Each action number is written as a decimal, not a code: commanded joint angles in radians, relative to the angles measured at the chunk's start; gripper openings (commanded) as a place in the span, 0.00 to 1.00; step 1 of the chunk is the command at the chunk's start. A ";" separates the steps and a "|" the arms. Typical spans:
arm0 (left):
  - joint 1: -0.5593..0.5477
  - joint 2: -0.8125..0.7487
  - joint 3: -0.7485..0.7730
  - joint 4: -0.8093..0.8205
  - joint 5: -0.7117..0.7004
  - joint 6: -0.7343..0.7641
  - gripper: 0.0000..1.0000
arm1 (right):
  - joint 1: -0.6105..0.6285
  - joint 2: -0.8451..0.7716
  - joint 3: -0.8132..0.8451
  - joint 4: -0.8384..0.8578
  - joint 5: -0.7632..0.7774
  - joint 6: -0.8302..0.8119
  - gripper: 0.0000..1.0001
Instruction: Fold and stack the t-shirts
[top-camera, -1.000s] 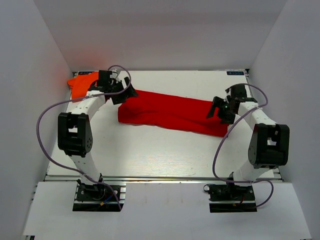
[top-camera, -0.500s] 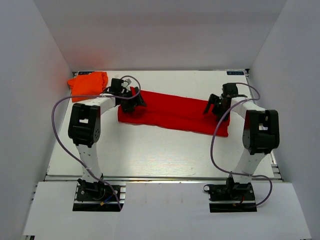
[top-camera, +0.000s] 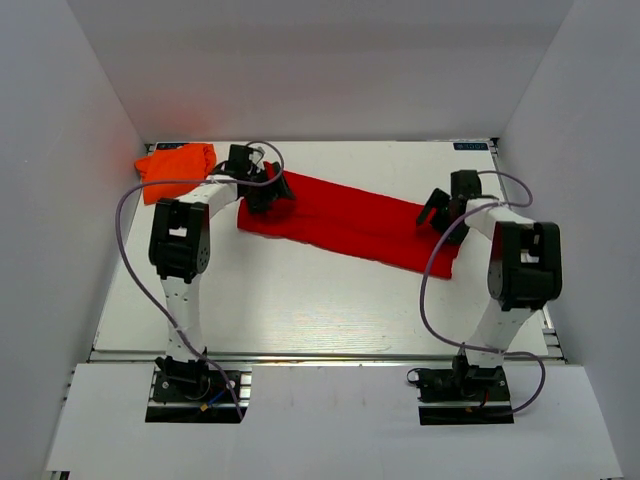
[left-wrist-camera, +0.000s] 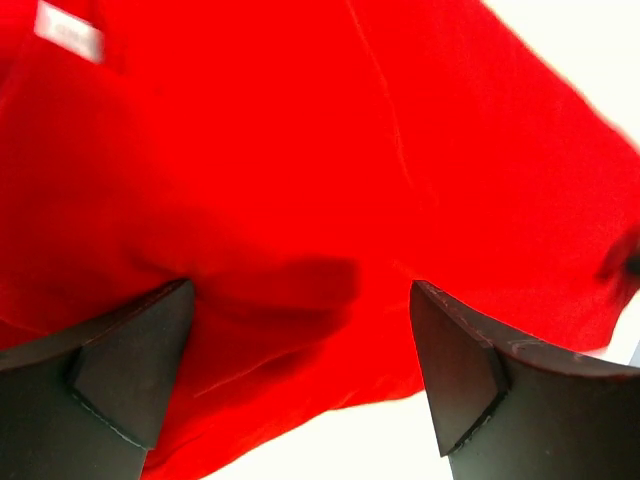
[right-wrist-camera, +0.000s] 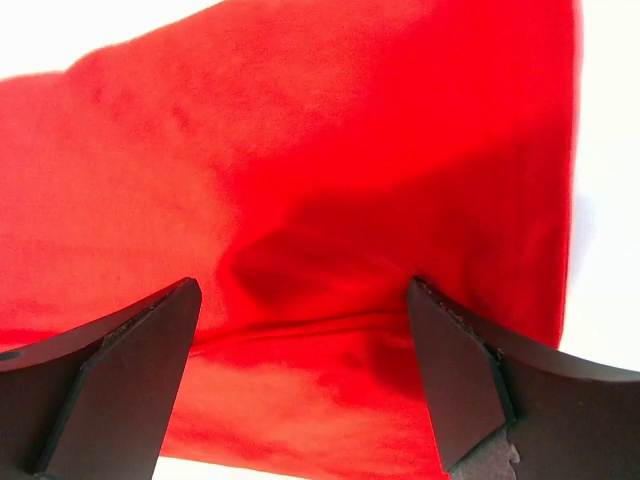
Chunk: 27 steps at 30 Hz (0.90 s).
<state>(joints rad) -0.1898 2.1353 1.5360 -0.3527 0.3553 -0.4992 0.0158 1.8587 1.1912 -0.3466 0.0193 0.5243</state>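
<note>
Red t-shirt (top-camera: 345, 220): here it is, folded into one long band, lying slantwise across the far half of the table (top-camera: 300, 300), left end further back, right end nearer.
Neck label (left-wrist-camera: 68, 30): small white tag, showing at the top-left corner of the left wrist view, blurred.
Orange t-shirt (top-camera: 175, 165): folded into a packet in the far-left corner, near the red one's left end; the left arm crosses the gap, so I can't tell whether they touch.
Left gripper (top-camera: 268, 192): right down over the red shirt's left end, jaws spread wide, nothing pinched. Red cloth fills the space between the fingers (left-wrist-camera: 130, 370), with a dark shadow patch on it.
Right gripper (top-camera: 438, 215): low over the right end of the band, jaws spread wide as well, gripping nothing. A soft crease runs across the cloth between its fingers (right-wrist-camera: 110, 390).
Contact: whether either set of fingertips touches the fabric, can't tell.
Cables (top-camera: 125, 215): purple loops, one arching off each arm.
Enclosure (top-camera: 320, 70): plain white walls on three sides of the table.
</note>
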 joint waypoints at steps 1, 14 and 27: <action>0.006 0.173 0.155 -0.097 -0.102 0.008 1.00 | 0.007 -0.065 -0.243 -0.118 -0.051 0.049 0.90; -0.056 0.696 0.844 0.162 0.109 -0.252 1.00 | 0.775 -0.633 -0.771 0.182 -0.358 0.226 0.90; -0.102 0.640 0.773 0.293 0.056 -0.296 1.00 | 1.121 -0.490 -0.480 0.219 -0.374 -0.067 0.90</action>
<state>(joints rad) -0.2974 2.7846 2.3608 0.0357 0.4850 -0.8181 1.1210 1.4544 0.6640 -0.0143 -0.3676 0.5499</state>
